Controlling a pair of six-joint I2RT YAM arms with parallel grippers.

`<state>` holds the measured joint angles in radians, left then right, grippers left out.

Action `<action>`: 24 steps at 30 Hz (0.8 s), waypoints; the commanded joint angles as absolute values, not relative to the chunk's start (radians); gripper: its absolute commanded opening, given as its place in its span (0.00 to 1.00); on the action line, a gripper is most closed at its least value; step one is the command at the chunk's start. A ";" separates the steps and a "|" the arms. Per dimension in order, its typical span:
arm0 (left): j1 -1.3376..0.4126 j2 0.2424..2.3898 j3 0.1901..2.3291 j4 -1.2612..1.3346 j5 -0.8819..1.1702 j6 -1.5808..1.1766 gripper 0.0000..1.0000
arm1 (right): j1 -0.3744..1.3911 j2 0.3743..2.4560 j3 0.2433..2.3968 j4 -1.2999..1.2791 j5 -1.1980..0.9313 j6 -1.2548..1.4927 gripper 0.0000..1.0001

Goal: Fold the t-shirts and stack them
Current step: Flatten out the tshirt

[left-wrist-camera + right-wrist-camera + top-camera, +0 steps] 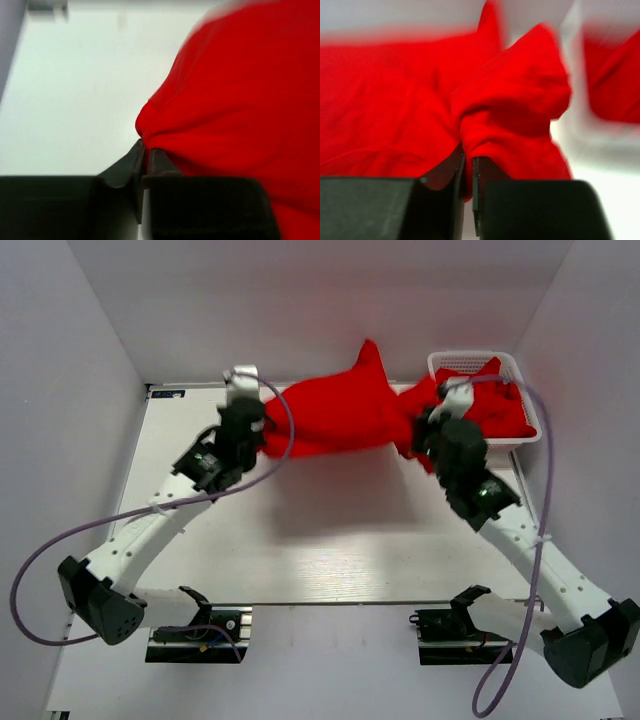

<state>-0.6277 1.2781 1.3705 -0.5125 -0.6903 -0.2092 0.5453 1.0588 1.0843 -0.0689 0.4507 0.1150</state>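
A red t-shirt (340,412) hangs stretched between my two grippers above the far part of the white table (330,540). My left gripper (258,432) is shut on its left end; in the left wrist view the cloth (240,100) is pinched between the jaws of the left gripper (145,150). My right gripper (425,435) is shut on its right end; the right wrist view shows bunched red cloth (515,115) gripped between the jaws of the right gripper (468,157). More red cloth (500,405) lies in the white basket (530,435).
The white basket stands at the table's far right corner, close behind my right gripper. Grey walls enclose the table at the back and on both sides. The shirt casts a shadow on the tabletop beneath it.
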 commanded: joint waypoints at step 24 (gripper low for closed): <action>-0.540 1.638 1.282 -0.644 -0.487 -0.535 1.00 | 0.538 1.322 0.908 -0.370 0.393 0.440 0.90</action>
